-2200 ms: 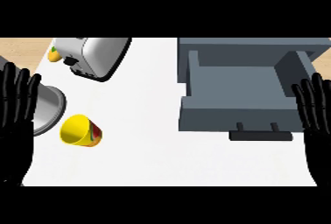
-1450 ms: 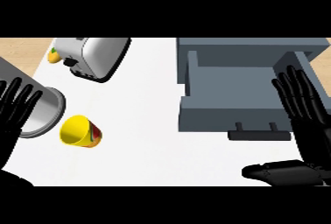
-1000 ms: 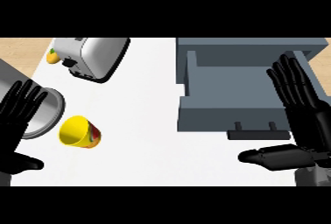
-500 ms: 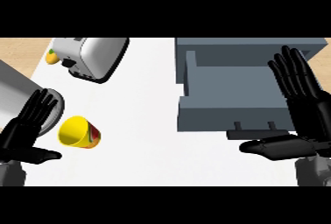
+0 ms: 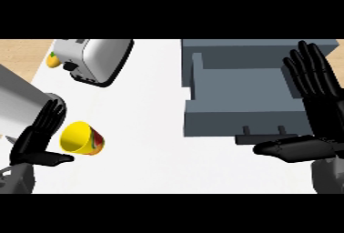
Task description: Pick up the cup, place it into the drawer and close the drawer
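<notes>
Start at your far left: a metal pot (image 5: 23, 107) sits at about nine o'clock, cut off by the view's edge, and your left hand (image 5: 37, 141) is just in front of it at about eight o'clock, fingers straight and pointing up toward one o'clock, thumb stuck out to the right along the white counter (image 5: 148, 132). That hand is spread flat and has hold of nothing. The yellow cup (image 5: 80, 138) stands upright just to the right of those fingers, its mouth facing up, with a red and green pattern on its outer wall; you cannot tell whether the fingers touch its rim or stand just clear. Up at eleven o'clock a silver toaster (image 5: 97, 57) sits tilted on the counter, with a small yellow thing (image 5: 53, 59) at its left end, too small to make out. Moving right past the bare middle of the counter, the grey drawer (image 5: 238, 107) stands pulled open from one to three o'clock, its handle (image 5: 265, 136) at the near edge. Your right hand (image 5: 316, 104) is at the far right, over the drawer's right side, fingers straight and pointing up toward twelve o'clock, thumb stretched left just below the handle. It too is spread wide and carries nothing.
</notes>
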